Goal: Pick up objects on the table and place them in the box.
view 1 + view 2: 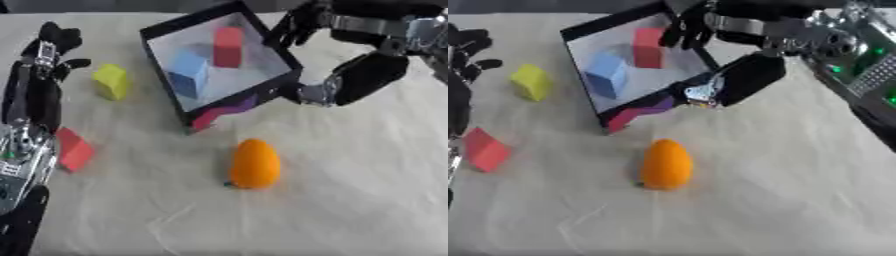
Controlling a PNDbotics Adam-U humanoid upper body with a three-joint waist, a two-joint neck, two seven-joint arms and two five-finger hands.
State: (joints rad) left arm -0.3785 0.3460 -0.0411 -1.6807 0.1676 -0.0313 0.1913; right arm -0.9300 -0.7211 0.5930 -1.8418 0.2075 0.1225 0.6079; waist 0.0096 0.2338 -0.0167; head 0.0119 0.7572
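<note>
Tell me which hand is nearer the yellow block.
Left. The left hand sits just beside the yellow block; the right hand is across the box, at its far corner.

- Table covered in a creased off-white cloth.
- Black-rimmed box at far centre, tilted.
- Yellow block left of box.
- Red block at near left edge.
- Orange egg-shaped object near centre, well apart from the blocks.
</note>
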